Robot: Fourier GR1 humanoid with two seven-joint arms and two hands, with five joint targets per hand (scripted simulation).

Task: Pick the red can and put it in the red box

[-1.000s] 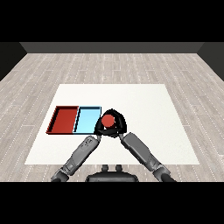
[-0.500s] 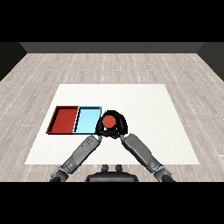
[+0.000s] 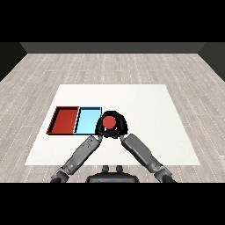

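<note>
The red can (image 3: 109, 121) stood just right of the light blue tray (image 3: 88, 121), the right robot hand (image 3: 120, 126) curled round its side, and looked light, rigid and smooth-walled, best held mid-body.

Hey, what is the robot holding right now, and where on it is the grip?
The red can, held by its sides: the right robot hand curls round its right side and the left robot hand is against its left side. Its top is uncovered.
</note>
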